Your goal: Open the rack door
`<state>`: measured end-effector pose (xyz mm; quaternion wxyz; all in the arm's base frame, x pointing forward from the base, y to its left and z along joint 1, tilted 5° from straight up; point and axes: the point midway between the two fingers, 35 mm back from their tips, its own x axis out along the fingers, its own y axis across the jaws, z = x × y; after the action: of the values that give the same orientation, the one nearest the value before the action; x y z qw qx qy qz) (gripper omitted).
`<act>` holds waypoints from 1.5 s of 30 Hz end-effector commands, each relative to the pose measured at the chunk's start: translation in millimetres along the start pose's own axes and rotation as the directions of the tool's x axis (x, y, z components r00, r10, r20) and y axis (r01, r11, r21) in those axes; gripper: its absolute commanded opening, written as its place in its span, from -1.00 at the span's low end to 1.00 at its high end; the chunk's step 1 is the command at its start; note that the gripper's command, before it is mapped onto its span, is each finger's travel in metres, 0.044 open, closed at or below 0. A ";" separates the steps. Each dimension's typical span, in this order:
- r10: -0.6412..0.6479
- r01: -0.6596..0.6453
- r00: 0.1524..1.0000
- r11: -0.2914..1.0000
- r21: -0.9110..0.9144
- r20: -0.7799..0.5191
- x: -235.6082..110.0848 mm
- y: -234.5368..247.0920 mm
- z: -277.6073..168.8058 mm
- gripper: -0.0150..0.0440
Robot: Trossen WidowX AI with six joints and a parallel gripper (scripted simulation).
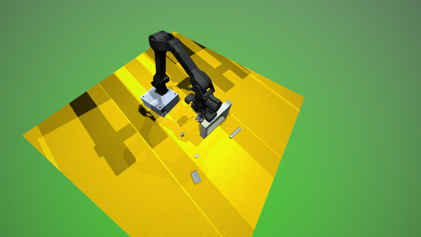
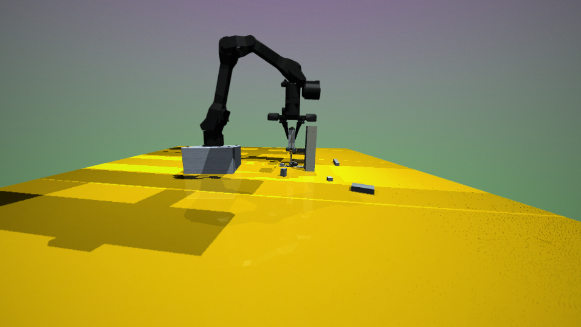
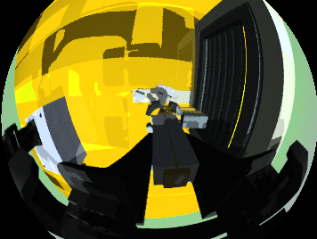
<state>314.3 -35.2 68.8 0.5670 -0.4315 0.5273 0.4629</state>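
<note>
The rack frame [image 1: 203, 131] [image 2: 310, 150] [image 3: 272, 67] stands upright on the table. The ribbed door panel [image 3: 220, 85] lies within the frame in the wrist view, with no swing visible. The upright handle [image 2: 291, 140] [image 3: 171, 143] is a dark, narrow block on the robot-base side of the frame, with metal linkage parts [image 3: 162, 94] below it. My gripper [image 2: 291, 136] [image 3: 166, 137] points straight down, its fingers on both sides of the handle and shut on it. One finger is between handle and frame. In the top view the gripper body hides most of the handle.
The arm's grey base block [image 1: 156, 99] [image 2: 208, 160] is left of the frame. A small block [image 1: 182, 134] [image 2: 282, 172] stands near the frame, a smaller one [image 1: 196, 155] [image 2: 329, 178] and a flat block [image 1: 195, 177] [image 2: 362, 189] nearer the camera. A bar [image 1: 235, 132] [image 2: 335, 161] lies beyond the frame.
</note>
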 end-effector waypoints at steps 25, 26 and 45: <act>0.002 -0.004 1.000 0.869 0.495 0.006 -0.3 37.8 25.0 -0.40; 0.002 -0.005 1.000 0.861 0.508 0.006 -0.3 39.3 26.3 -0.40; 0.004 -0.009 1.000 0.691 0.723 0.009 -0.3 64.7 55.7 -0.40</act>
<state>261.7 29.9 72.0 0.6785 -0.1937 0.6618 0.2533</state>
